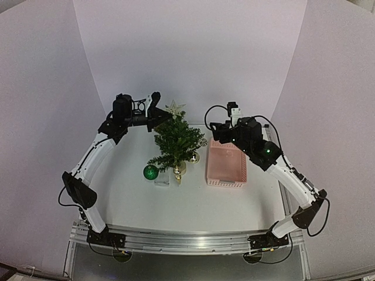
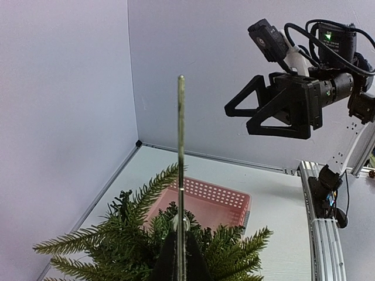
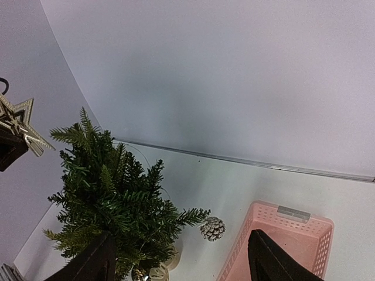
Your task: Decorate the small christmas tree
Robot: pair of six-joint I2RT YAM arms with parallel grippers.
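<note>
A white table [image 1: 193,205] sits inside a pale lavender backdrop [image 1: 187,52] that closes off the back and both sides (a thin metal strip marks the seam at the rear). The small christmas tree [image 1: 176,143] stands upright near the table's middle, just left of a pink basket [image 1: 227,167]. A green ball [image 1: 151,172] and a gold bauble [image 1: 179,170] sit low on its near side. The left gripper [image 2: 179,257] is clamped tight on a glittery star [image 1: 174,109] at the treetop. The right gripper [image 2: 237,120] hangs over the basket's far end, jaws wide apart and empty.
</note>
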